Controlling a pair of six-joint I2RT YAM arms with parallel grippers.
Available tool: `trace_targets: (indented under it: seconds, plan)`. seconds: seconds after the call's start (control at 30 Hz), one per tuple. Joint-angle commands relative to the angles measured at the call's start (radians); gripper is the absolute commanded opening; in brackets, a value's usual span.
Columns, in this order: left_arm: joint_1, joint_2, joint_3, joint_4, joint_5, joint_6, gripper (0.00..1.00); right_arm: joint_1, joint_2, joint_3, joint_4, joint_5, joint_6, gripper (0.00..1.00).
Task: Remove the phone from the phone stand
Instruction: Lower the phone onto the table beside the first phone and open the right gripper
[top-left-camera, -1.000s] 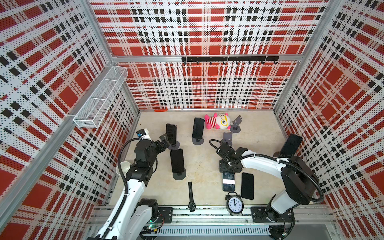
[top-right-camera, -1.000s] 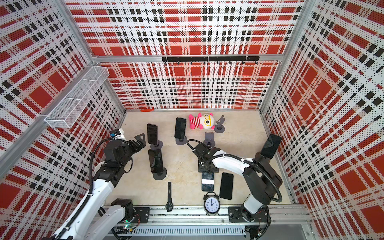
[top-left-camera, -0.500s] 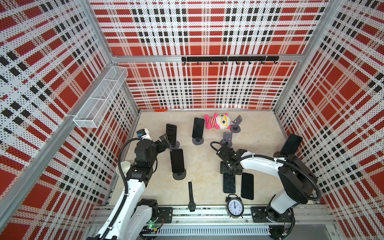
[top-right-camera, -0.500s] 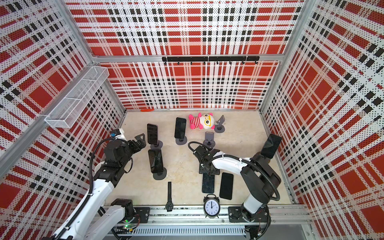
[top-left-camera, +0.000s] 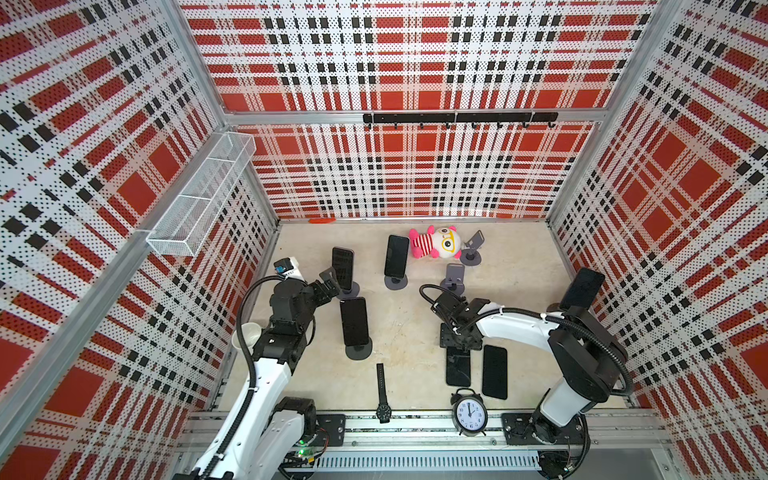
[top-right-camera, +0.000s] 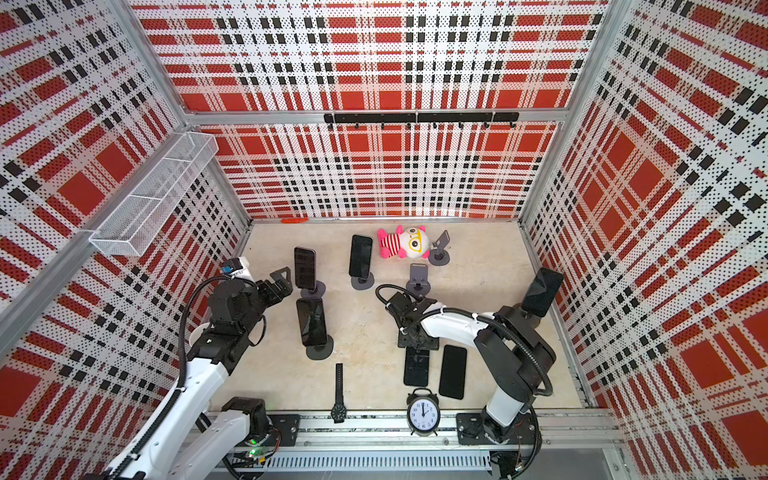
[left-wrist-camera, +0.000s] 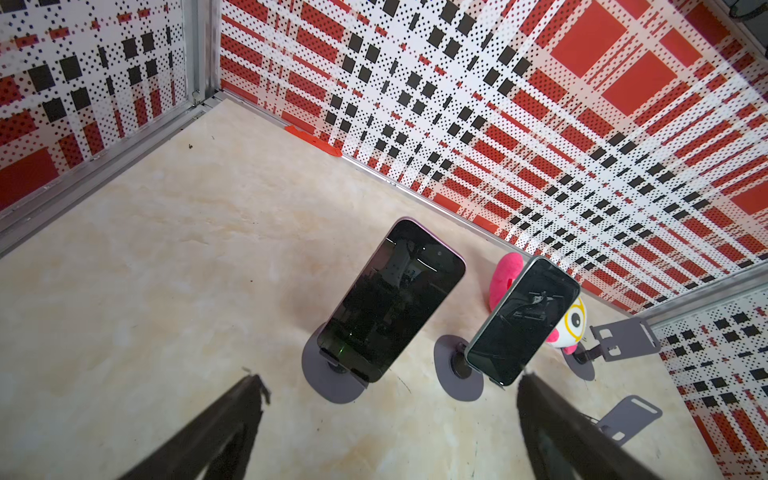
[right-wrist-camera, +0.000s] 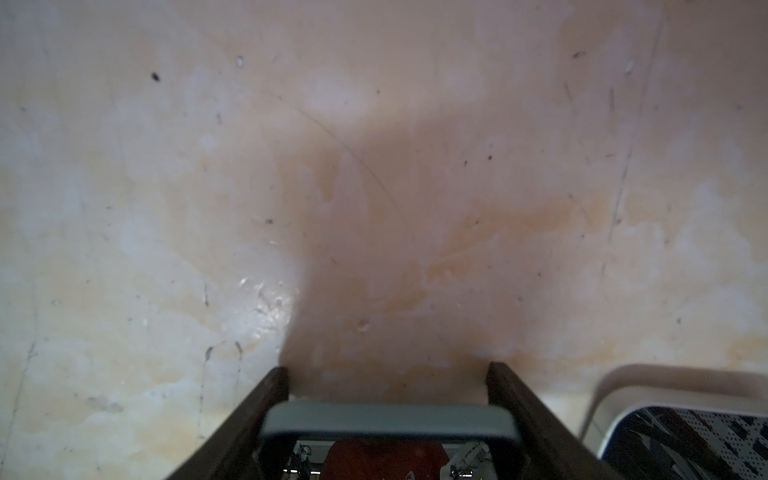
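Observation:
My right gripper (top-left-camera: 459, 337) (right-wrist-camera: 388, 368) is low over the table, shut on the top end of a dark phone (top-left-camera: 458, 368) (right-wrist-camera: 388, 419) whose grey edge spans both fingers. In both top views this phone lies about flat, pointing to the front rail. Just behind it stands an empty grey phone stand (top-left-camera: 455, 275) (top-right-camera: 419, 275). My left gripper (top-left-camera: 328, 282) (left-wrist-camera: 390, 377) is open and empty, just left of another phone (top-left-camera: 343, 268) (left-wrist-camera: 390, 299) that leans on its stand (left-wrist-camera: 328, 378).
A second flat phone (top-left-camera: 494, 371) (right-wrist-camera: 685, 432) lies beside the held one. More phones on stands (top-left-camera: 397, 255) (top-left-camera: 354, 322) (top-left-camera: 582, 289), a plush toy (top-left-camera: 436, 243), an empty stand (top-left-camera: 473, 245), a watch (top-left-camera: 381, 392) and an alarm clock (top-left-camera: 469, 413) are around.
My right gripper has come down and slightly toward the front rail, bringing the phone from a tilt to nearly flat on the table. The left arm has not moved.

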Motion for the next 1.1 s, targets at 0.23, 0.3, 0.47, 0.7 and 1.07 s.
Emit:
trace_targets:
  seconds: [0.23,0.3,0.47,0.7,1.07]
  plan:
    - [-0.005,-0.017,0.01,-0.003,-0.004,0.014,0.98,0.006,0.068,-0.025,0.018,0.06,0.031,0.69]
    - [-0.005,-0.02,0.009,-0.003,-0.003,0.014,0.98,0.006,0.071,-0.028,0.025,0.061,0.032,0.69]
    - [-0.006,-0.021,0.009,-0.001,-0.004,0.014,0.98,0.006,0.082,-0.03,0.038,0.056,0.021,0.7]
    - [-0.006,-0.021,0.009,0.0,0.0,0.014,0.98,0.006,0.079,-0.03,0.045,0.056,0.018,0.71]
    - [-0.01,-0.012,0.015,0.01,0.024,0.013,0.98,0.006,0.035,-0.064,0.084,0.057,0.016,0.74]
